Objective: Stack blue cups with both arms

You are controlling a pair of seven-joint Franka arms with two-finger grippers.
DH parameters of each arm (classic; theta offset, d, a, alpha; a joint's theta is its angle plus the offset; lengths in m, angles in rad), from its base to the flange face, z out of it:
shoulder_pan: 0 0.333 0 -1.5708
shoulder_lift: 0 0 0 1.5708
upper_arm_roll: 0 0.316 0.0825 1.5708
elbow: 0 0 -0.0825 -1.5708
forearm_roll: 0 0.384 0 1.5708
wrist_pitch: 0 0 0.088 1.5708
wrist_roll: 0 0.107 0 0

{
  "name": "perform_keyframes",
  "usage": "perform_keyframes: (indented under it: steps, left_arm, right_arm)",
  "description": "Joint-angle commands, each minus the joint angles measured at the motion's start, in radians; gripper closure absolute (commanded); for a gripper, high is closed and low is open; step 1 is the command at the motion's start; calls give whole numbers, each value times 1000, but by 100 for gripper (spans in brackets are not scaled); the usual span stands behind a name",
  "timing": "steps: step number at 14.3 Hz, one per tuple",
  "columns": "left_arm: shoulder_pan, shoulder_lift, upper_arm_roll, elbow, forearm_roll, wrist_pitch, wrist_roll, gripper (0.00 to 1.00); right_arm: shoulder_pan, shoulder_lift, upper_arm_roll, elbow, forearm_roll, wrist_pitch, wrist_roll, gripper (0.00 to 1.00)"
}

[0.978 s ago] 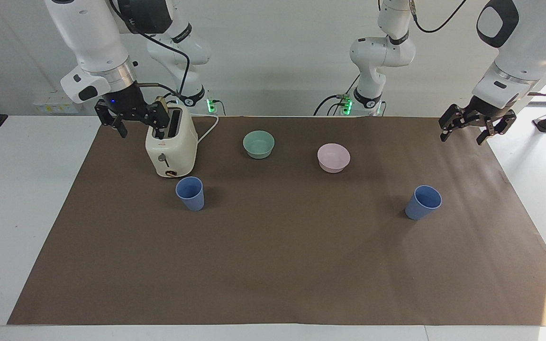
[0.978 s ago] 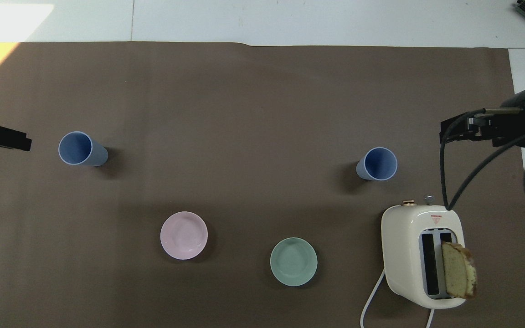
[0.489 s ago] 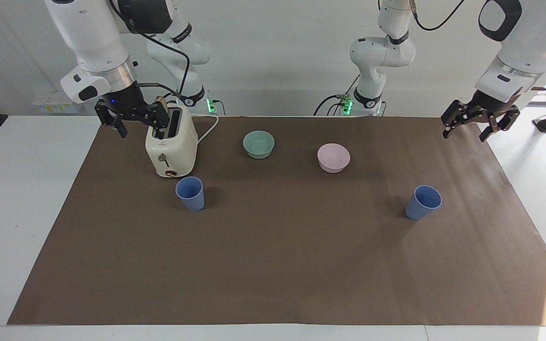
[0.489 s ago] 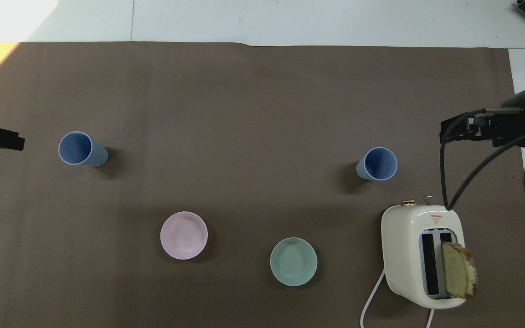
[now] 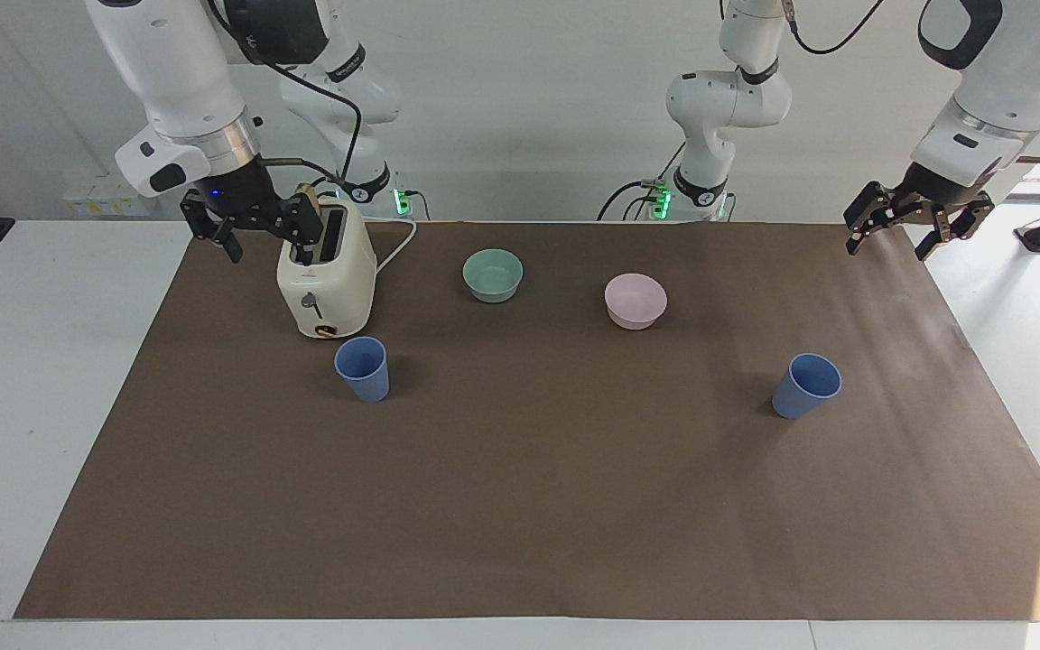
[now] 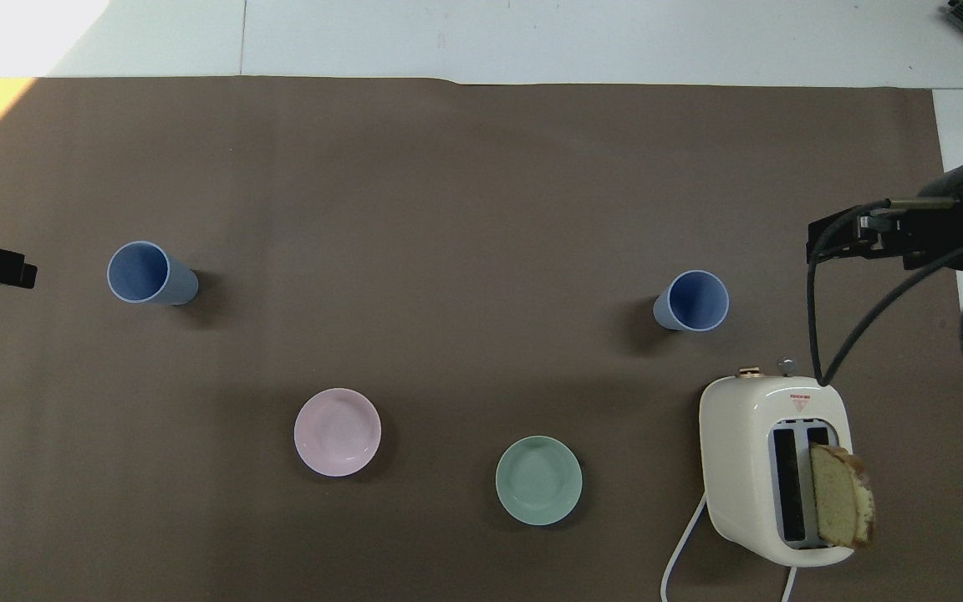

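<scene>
I see both cups upright on the mat (image 5: 529,506) — one cup (image 5: 362,367) just beside the toaster (image 5: 325,280), the other cup (image 5: 806,385) well apart, toward the left arm's end. Right gripper (image 5: 256,236) hangs spread by the toaster; left gripper (image 5: 914,231) — released over the mat's corner.

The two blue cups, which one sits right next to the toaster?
The blue cup toward the right arm's end, just in front of the toaster. The other blue cup stands alone toward the left arm's end.
</scene>
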State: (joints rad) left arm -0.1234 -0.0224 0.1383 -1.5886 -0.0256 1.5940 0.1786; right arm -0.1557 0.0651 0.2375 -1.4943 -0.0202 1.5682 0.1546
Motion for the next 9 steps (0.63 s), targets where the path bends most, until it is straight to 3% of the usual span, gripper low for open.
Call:
perform_keyframes:
  steps: [1, 9]
  left_arm:
    - [-2, -7, 1, 6, 6, -25, -13, 0]
    - [2, -8, 7, 1, 4, 1, -8, 0]
  right_arm:
    - [-15, -27, 5, -35, 13, 21, 5, 0]
    - [-15, -27, 5, -35, 13, 21, 5, 0]
